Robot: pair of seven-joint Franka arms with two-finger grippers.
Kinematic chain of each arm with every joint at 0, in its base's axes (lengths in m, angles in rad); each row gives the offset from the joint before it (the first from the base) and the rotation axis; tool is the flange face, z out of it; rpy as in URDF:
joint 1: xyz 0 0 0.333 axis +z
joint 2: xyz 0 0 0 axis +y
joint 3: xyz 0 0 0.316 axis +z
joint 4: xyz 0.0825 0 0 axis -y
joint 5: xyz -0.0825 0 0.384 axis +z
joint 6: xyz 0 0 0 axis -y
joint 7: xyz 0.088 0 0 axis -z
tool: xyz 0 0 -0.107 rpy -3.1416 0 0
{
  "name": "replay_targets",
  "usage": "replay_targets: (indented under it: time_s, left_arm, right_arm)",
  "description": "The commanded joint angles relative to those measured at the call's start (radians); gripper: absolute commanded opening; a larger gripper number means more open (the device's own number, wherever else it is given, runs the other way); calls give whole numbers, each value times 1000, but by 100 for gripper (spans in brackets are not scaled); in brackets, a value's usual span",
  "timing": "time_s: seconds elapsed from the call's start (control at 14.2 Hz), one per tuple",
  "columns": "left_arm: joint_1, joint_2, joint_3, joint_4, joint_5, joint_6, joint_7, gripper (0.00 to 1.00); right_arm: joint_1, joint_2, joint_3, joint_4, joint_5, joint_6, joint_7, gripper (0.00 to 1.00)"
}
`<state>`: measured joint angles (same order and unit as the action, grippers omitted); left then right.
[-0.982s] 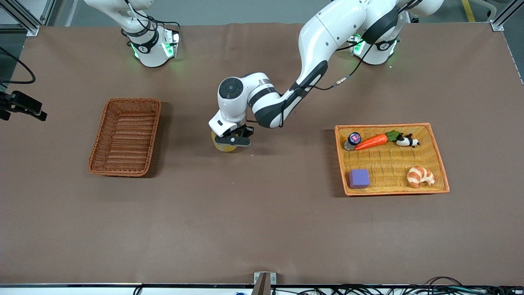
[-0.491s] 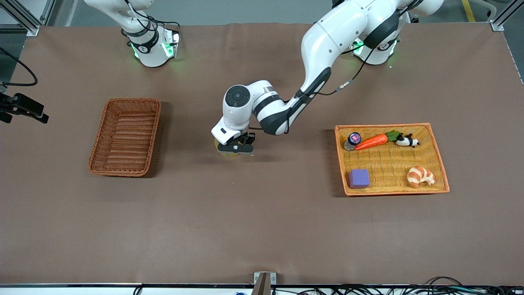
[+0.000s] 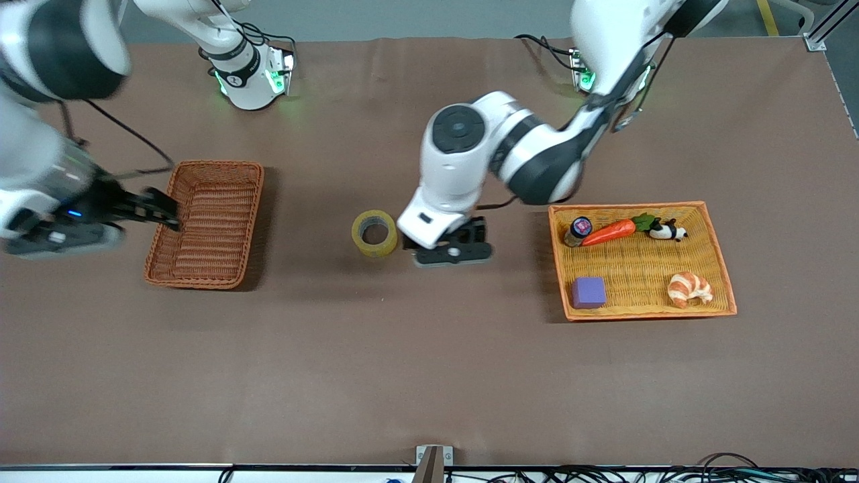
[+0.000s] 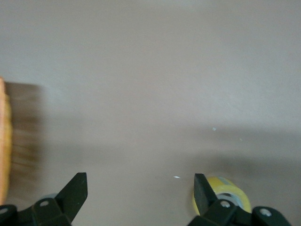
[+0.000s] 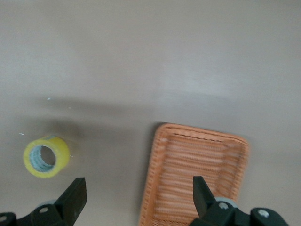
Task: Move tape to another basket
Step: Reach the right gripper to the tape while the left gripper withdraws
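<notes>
- Brown cloth-covered table (image 3: pixel 429 376); both arm bases stand along its edge farthest from the front camera.
- Tape (image 3: pixel 374 233), a yellowish ring, rests hole-up on the bare cloth, nothing gripping it. It serves as landmark for these notes.
- Left gripper (image 3: pixel 451 251) hangs over the cloth just beside the tape, toward the left arm's end; fingers spread wide, nothing between them. Left wrist view shows the roll (image 4: pixel 225 193) partly hidden by one finger (image 4: pixel 203 190).
- Reddish-brown wicker basket (image 3: pixel 206 223) sits well apart from the tape, toward the right arm's end; nothing visible in it.
- Right gripper (image 3: pixel 158 209) hovers at that basket's rim, on the side away from the tape; fingers apart and empty. Right wrist view takes in both roll (image 5: pixel 46 156) and basket (image 5: pixel 194 181).
- Orange-yellow woven tray (image 3: pixel 715 248) lies well apart from the tape, toward the left arm's end, holding a toy carrot (image 3: pixel 612 231), small jar (image 3: pixel 577 230), panda figure (image 3: pixel 668 231), purple block (image 3: pixel 588 292), croissant (image 3: pixel 689 288).
</notes>
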<state>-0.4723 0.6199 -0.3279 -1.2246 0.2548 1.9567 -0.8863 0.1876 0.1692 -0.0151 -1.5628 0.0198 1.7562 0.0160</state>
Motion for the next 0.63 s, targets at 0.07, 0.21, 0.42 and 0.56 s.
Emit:
replay_targets:
  time_s: [0.07,0.21,0.42,0.56]
  left_arm:
    - [87,-248,12,-261,-19,10,107,100]
    - [159,-325,12,-321,-29,10,193,100]
    - [277,-409,10,-371,-107,10,320,100]
    - [349,-475,10,-403,-150,8,398,100]
  right_arm:
    - [146,41,-8,-118,11,132,64,100]
    - [226,53,-8,-257,11,304,116,100]
    - [305,91,-8,-370,9,437,137,100]
    - [340,142,-8,-417,9,530,146,100]
